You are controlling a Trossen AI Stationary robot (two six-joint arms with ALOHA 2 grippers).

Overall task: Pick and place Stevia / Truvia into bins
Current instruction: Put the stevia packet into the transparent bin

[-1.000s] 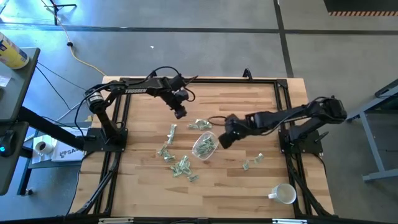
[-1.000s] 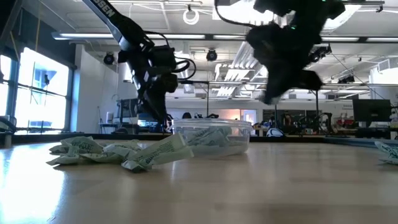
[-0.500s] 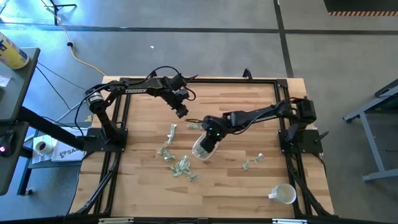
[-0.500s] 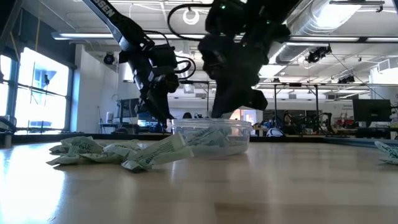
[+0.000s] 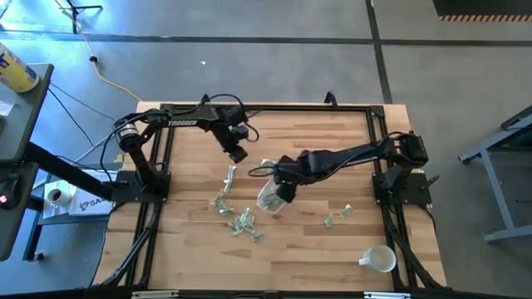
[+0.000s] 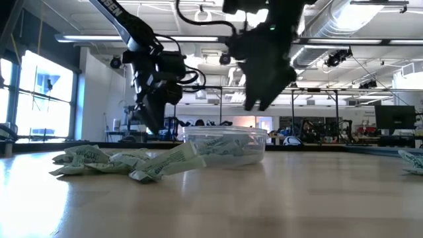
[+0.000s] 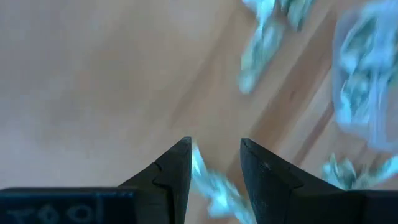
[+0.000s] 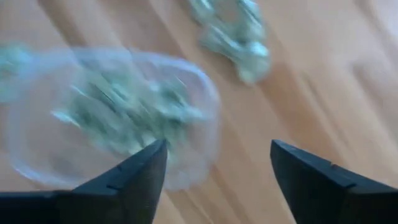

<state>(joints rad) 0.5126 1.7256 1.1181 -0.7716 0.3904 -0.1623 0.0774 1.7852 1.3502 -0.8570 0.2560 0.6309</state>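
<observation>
The right gripper [image 5: 281,189] hangs over the clear container [image 5: 272,198] near the table's middle. In the right wrist view its fingers [image 8: 134,177] stand wide apart with nothing between them, the container [image 8: 112,115] below holding several sweetener packets [image 8: 124,109]. Loose packets [image 5: 241,221] lie scattered on the wooden table [image 5: 316,249] around the container. Farther back, the left gripper [image 5: 236,154] hovers above the table; its fingers [image 7: 174,171] stand part open, with a pale green packet [image 7: 211,183] showing between them.
</observation>
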